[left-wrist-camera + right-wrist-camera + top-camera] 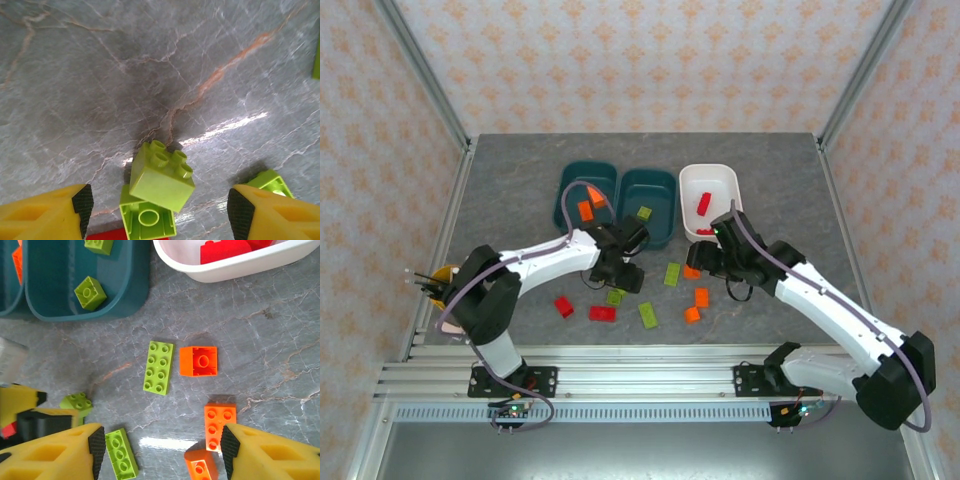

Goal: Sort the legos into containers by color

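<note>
Left gripper (pixel 159 209) was down low over the grey marbled tabletop (pixel 150 65), jaws spread wide and gripping nothing. Between its black pads (pixel 83 202) sat a lime-green square plastic brick (pixel 162 176), tilted and leaning on an upturned green brick (pixel 148 218), clear of both pads.

Over to the right gripper (pixel 162 449): it was also wide open and empty, hovering above loose pieces. A long green eight-stud brick (pixel 159 367) lay just beside an upturned orange square brick (pixel 199 361), and an orange oblong brick (pixel 220 424) lay near one fingertip.

From above, three tubs stood in a row at the far side:
- The left dark teal plastic tub (pixel 588 166) held orange bricks (pixel 585 210).
- The middle dark teal tub (pixel 648 173) held two green bricks (pixel 644 213).
- The white tub (pixel 710 168) held two red bricks (pixel 704 203).

Two red bricks (pixel 563 306) lay loose on the table.
</note>
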